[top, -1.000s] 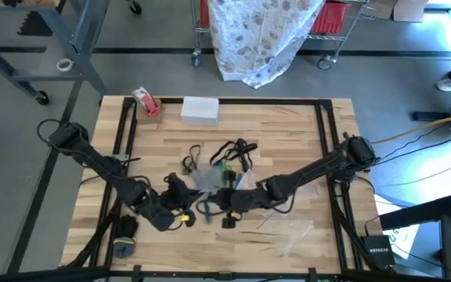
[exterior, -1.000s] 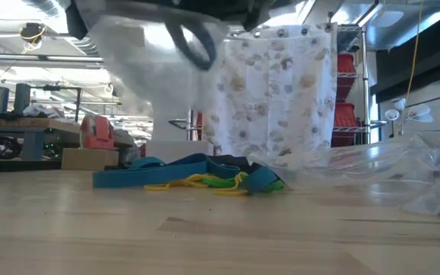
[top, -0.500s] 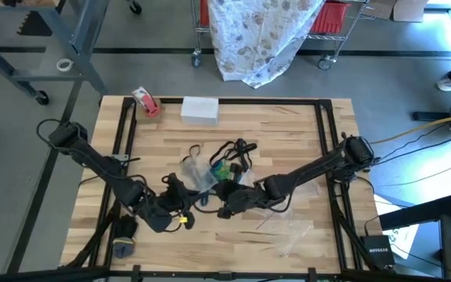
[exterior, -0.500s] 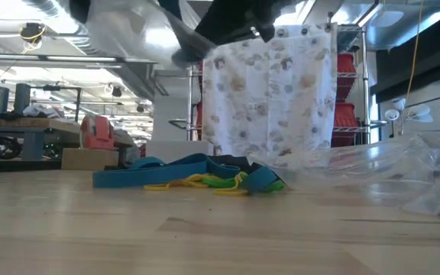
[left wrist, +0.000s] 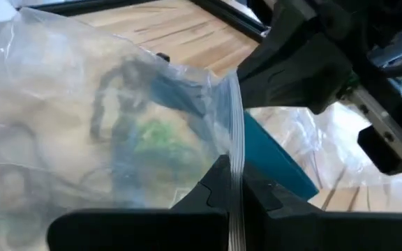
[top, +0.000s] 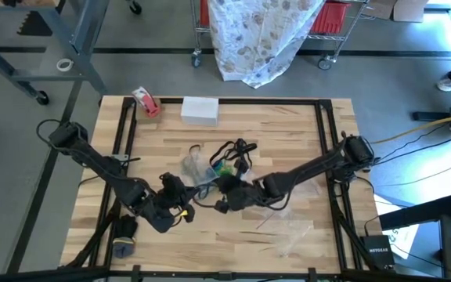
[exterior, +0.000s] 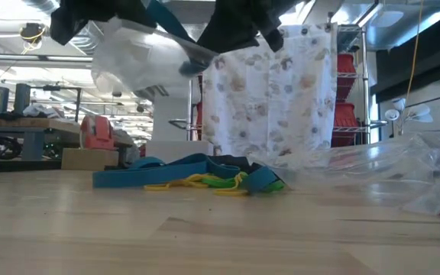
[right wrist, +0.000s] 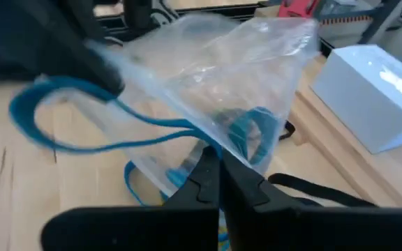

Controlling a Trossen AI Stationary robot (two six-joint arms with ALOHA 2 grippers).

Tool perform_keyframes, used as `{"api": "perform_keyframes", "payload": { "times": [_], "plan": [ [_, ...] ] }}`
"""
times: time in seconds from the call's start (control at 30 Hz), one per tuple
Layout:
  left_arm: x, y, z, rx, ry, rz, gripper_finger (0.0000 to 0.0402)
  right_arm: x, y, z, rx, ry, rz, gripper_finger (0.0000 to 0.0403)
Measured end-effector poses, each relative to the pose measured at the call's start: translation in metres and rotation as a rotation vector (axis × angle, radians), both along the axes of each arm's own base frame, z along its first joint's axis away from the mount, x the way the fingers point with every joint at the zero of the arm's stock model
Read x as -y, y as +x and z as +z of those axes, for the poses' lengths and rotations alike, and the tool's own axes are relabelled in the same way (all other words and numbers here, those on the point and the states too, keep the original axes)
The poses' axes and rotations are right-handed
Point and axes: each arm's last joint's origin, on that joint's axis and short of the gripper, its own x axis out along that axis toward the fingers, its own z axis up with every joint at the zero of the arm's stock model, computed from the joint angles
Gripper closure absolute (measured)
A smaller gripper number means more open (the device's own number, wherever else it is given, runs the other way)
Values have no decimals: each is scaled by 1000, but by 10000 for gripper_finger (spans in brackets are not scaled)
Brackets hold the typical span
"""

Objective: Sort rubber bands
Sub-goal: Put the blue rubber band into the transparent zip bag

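Note:
A clear plastic bag point(top: 198, 174) hangs lifted between my two grippers above the near middle of the table; it also shows in the low view point(exterior: 140, 57). My left gripper point(top: 172, 197) is shut on the bag. My right gripper point(top: 224, 202) is shut on a blue rubber band point(right wrist: 145, 122). Through the bag wall, part of the band point(left wrist: 180, 97) shows inside the bag, and the rest point(left wrist: 278, 164) runs out past the zip edge. The pile of black, blue, green and yellow rubber bands point(top: 229, 153) lies on the wood just beyond point(exterior: 197, 174). My left gripper point(left wrist: 234, 202) pinches the bag's zip edge point(left wrist: 237, 160) between its two fingers. The bag is lifted clear of the table and spreads away from the fingers. My right gripper point(right wrist: 215, 178) pinches the blue band at one end point(right wrist: 204, 143). The band is lifted clear and runs from the fingers along the bag's edge in a long loop point(right wrist: 26, 111) toward the left gripper.
A red-and-white tape roll point(top: 147, 102) and a white box point(top: 200, 110) stand at the table's far edge. More clear bags point(top: 292, 231) lie near the right near corner point(exterior: 388, 172). Black frame rails point(top: 329, 141) run along the table's sides.
Both grippers have moved a little toward the far edge, carrying the bag with them. The blue band, earlier a drooping loop under the right gripper, now runs in a long loop along the bag.

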Motion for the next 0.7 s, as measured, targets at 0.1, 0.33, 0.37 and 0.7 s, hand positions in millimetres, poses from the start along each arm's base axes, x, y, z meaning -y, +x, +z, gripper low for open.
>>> {"api": "perform_keyframes", "payload": {
  "times": [0.1, 0.33, 0.37, 0.7],
  "plan": [
    [0, 2, -2, 13, -8, 23, 402, 5, 2, -2, 7, 40, -27, 403],
    [0, 5, 11, 65, 81, 75, 402, 11, 8, -12, -25, 117, 11, 403],
    [-1, 5, 11, 63, 98, 80, 402, 10, 8, -13, -30, 124, 19, 403],
    [-5, 13, 5, 42, 81, 85, 402, 9, 8, -17, -57, 165, 43, 403]
  ]
}}
